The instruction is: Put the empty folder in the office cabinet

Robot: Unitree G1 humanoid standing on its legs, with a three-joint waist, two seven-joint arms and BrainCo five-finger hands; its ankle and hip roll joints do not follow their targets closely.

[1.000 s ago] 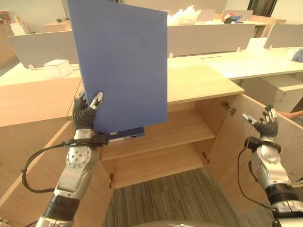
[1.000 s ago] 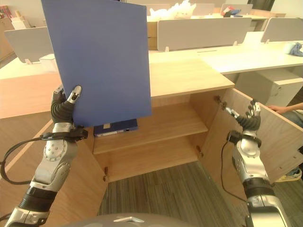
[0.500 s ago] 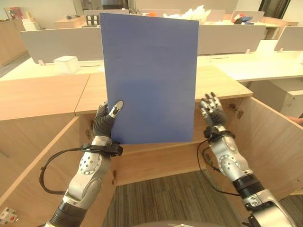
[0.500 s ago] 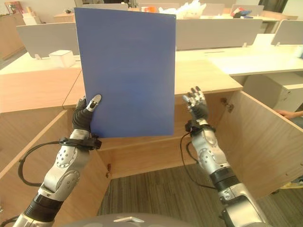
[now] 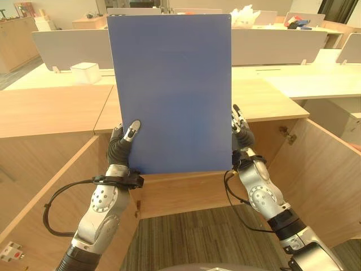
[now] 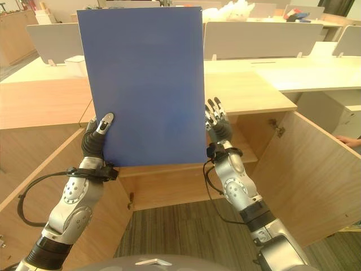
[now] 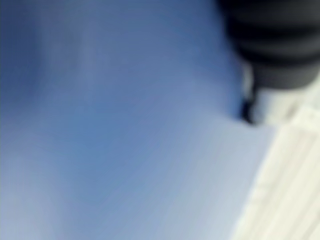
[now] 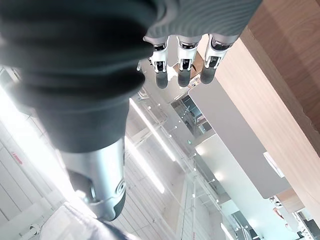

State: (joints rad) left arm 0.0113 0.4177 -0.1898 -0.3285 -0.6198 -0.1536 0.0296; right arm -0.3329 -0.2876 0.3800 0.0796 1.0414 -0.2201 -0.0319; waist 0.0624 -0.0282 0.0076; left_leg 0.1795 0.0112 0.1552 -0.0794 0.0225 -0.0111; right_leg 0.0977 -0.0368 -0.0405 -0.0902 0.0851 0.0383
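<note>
A large blue folder [image 5: 172, 93] stands upright in front of me and hides most of the open wooden cabinet [image 5: 265, 99] behind it. My left hand [image 5: 121, 148] holds its lower left corner, thumb on the front face and fingers behind. The left wrist view shows the folder's blue surface [image 7: 125, 125] from very close. My right hand [image 5: 241, 135] is open, its straight fingers [image 8: 182, 65] pointing up beside the folder's lower right edge. Whether it touches the edge is unclear.
Both cabinet doors stand open: the right door [image 5: 327, 180] and the left door [image 5: 51, 186]. Grey carpet [image 5: 192, 237] lies below. Behind are desks with grey dividers [image 5: 276, 45] and a white box [image 5: 86, 72]. A person's arm [image 6: 350, 141] shows at the far right.
My right hand has come from near the right door across to the folder's right edge. The folder has turned from tilted to upright and square. The camera view has shifted.
</note>
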